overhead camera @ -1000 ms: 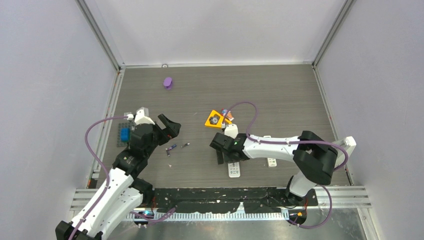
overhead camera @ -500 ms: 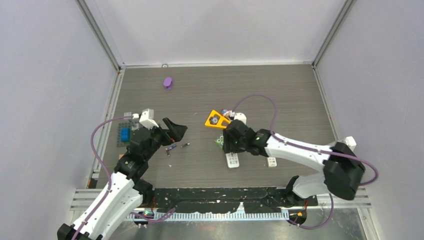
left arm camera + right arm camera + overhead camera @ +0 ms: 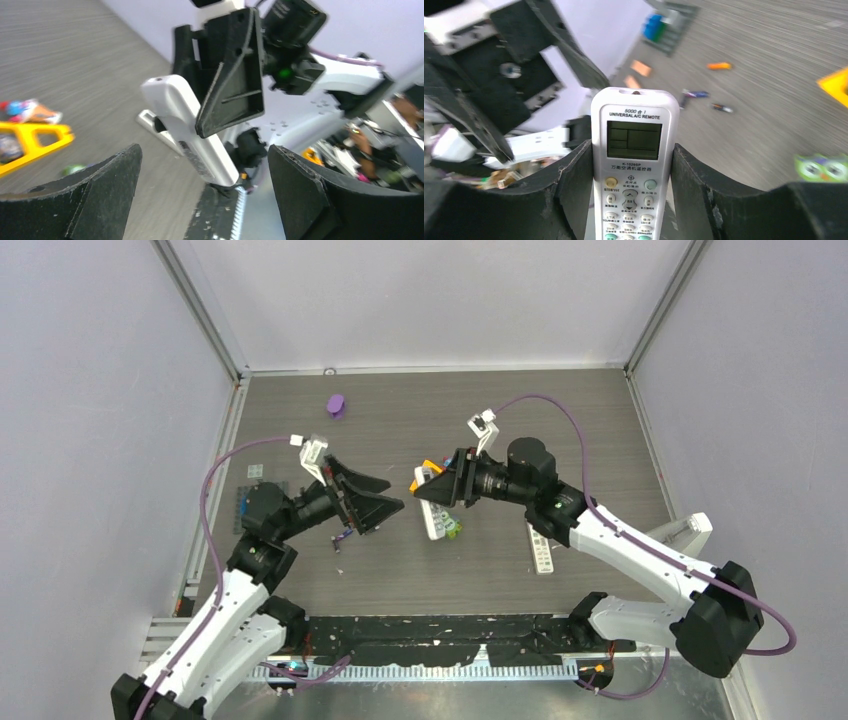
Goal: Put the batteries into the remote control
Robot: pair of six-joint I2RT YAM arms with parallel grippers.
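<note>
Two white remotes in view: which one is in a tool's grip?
The remote with the display, clamped in the right tool; the other remote lies flat on the table.

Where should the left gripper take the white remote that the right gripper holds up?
Probably by the free button end of the remote, across its narrow edges, approaching head-on: the right gripper clamps the screen half, and that end projects toward the front of the table.

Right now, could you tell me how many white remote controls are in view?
2. One white plastic remote control is held in the right gripper; the other remote lies on the table beside the right arm.
</note>
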